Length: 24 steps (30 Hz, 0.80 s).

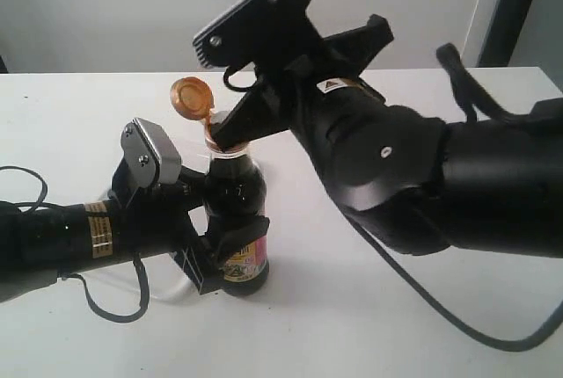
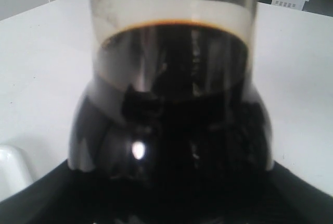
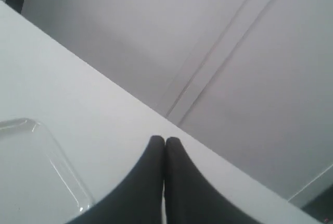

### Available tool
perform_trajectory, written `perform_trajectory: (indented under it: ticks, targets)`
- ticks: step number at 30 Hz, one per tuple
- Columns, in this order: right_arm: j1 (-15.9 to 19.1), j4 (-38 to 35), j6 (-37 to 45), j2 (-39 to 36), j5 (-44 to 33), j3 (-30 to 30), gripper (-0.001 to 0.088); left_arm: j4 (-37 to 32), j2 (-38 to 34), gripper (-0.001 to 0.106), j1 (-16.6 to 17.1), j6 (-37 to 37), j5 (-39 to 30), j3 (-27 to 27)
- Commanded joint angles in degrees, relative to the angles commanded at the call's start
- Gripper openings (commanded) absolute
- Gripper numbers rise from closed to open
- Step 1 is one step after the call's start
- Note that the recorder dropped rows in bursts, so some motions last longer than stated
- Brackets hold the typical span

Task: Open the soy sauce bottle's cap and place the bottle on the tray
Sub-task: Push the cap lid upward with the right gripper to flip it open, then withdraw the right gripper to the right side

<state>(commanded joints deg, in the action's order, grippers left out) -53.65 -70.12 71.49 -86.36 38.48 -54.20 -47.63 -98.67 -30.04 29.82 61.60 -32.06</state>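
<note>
White table (image 1: 369,308), soy sauce bottle (image 1: 236,198), label (image 1: 249,261) unreadable

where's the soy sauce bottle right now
In the exterior view the soy sauce bottle stands upright on the white table, left of centre, gripped by the left tool, the right tool away from its open cap.

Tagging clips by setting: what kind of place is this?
Probably a lab or test room, not a kitchen: a bare white table, plain pale walls, loose cabling.

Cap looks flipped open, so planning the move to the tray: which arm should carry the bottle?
Left. Its end effector already clamps the small clear bottle of dark liquid; the right end effector is shut, away from the open orange-brown flip-top cap.
</note>
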Motion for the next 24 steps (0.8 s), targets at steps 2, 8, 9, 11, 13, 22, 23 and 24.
perform_trajectory:
  ticks: [2,8,9,11,13,22,23,24]
  targets:
    - [0.0,-2.3,-0.4,1.5,-1.5,0.1,0.0,0.0,0.0,0.0,0.0,0.0,0.0,0.0]
    - [0.0,-12.7,4.7,6.7,-8.3,1.1,0.0,0.0,0.0,0.0,0.0,-0.2,0.0,0.0]
    - [0.0,-15.4,7.5,7.6,-9.5,1.5,0.0,0.0,0.0,0.0,0.0,-0.2,0.0,0.0]
    - [0.0,-22.2,14.6,8.9,-10.4,1.7,0.0,0.0,0.0,0.0,0.0,-0.2,-0.3,0.0]
    - [0.0,-29.2,23.6,10.0,-10.4,1.7,0.0,0.0,0.0,0.0,0.0,-0.1,-0.9,0.0]
    - [2.1,-29.8,37.2,18.3,-17.7,7.4,0.0,0.0,0.0,0.0,0.0,0.1,-4.1,0.0]
    - [3.0,-29.8,39.7,18.7,-22.4,8.2,0.0,0.0,0.0,0.0,0.0,0.1,-4.0,0.0]
    - [3.6,-29.8,43.3,18.9,-27.8,8.9,0.0,0.0,0.0,0.0,0.0,0.1,-4.0,0.0]
